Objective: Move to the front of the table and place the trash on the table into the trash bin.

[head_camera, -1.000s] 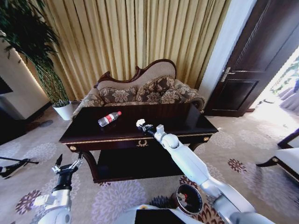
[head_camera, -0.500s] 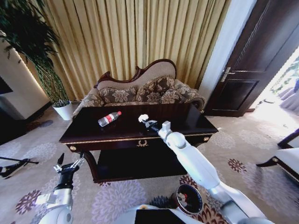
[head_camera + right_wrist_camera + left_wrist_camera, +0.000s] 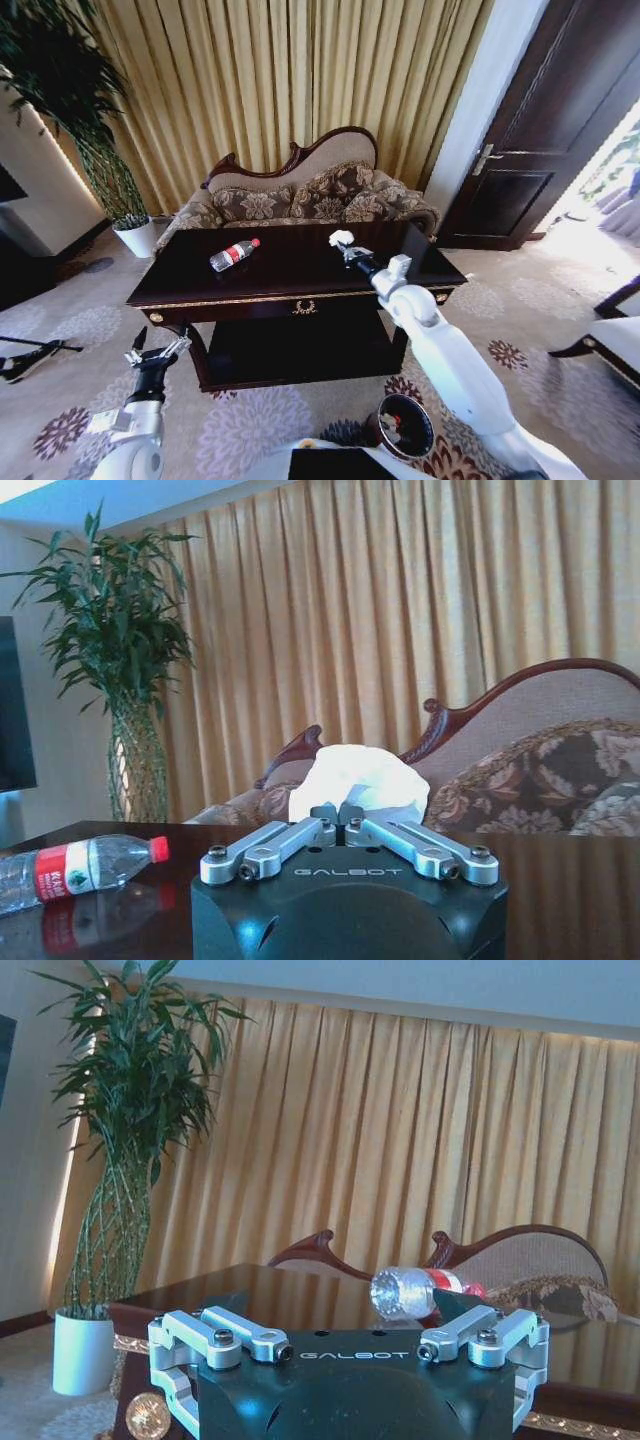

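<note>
- Two arms show in the head view: the right one reaches out over the table (image 3: 200,285), the left one hangs low beside the table's left front corner.
- Right gripper (image 3: 347,247) is raised above the right half of the tabletop with its fingers pinched narrow around a crumpled white paper scrap (image 3: 341,238); the right wrist view has the same paper scrap (image 3: 357,782) bunched just beyond the closed finger links.
- Left gripper (image 3: 160,350) sits just above tabletop height over the carpet, its fingers spread wide with nothing between them; in the left wrist view its finger links stand well apart.
- Clear plastic bottle with red label (image 3: 233,254) lies on its side on the left half of the tabletop, cap toward the sofa, well apart from the held paper.
- Trash bin (image 3: 401,427) stands on the patterned carpet near the robot's base, below the right arm, with small pieces of litter inside.
- Behind the table are a floral sofa (image 3: 300,200) and gold curtains (image 3: 280,80); a potted plant (image 3: 90,130) stands at the left.
</note>
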You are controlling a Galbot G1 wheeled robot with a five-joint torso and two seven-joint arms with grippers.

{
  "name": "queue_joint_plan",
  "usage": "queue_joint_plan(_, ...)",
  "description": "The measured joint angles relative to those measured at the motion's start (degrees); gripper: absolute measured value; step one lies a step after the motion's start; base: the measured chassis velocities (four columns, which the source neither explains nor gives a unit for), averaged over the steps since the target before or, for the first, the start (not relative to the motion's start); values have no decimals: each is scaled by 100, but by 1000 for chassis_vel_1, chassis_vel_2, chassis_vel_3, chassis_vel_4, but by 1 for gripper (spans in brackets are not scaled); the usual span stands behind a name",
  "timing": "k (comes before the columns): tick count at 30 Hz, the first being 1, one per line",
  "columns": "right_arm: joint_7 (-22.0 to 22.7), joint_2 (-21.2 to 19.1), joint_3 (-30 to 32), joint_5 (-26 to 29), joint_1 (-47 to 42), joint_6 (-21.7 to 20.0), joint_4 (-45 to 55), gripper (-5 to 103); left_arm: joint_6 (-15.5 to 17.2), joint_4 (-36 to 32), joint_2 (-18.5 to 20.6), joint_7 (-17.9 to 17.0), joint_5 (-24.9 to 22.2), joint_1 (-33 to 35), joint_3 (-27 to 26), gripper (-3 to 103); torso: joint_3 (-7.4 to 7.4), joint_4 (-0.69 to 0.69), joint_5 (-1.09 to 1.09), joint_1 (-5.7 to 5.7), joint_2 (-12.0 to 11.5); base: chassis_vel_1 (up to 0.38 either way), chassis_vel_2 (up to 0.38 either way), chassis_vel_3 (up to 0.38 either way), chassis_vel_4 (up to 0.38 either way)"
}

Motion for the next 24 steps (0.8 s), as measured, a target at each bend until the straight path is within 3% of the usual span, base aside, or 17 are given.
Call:
queue_joint_plan(12,-16,-2,219,-21,-283,29,126,0,1,28,19,-5,36,-27,68,100,1,1,-1,2,-1,101,-99,-100,96)
queue_joint_plan(24,-64,79,286,-141,-475,158,84,0,2,42,5,-8,80,-23,141,100,-1,1,-2,-3,2,277,-287,-261,263)
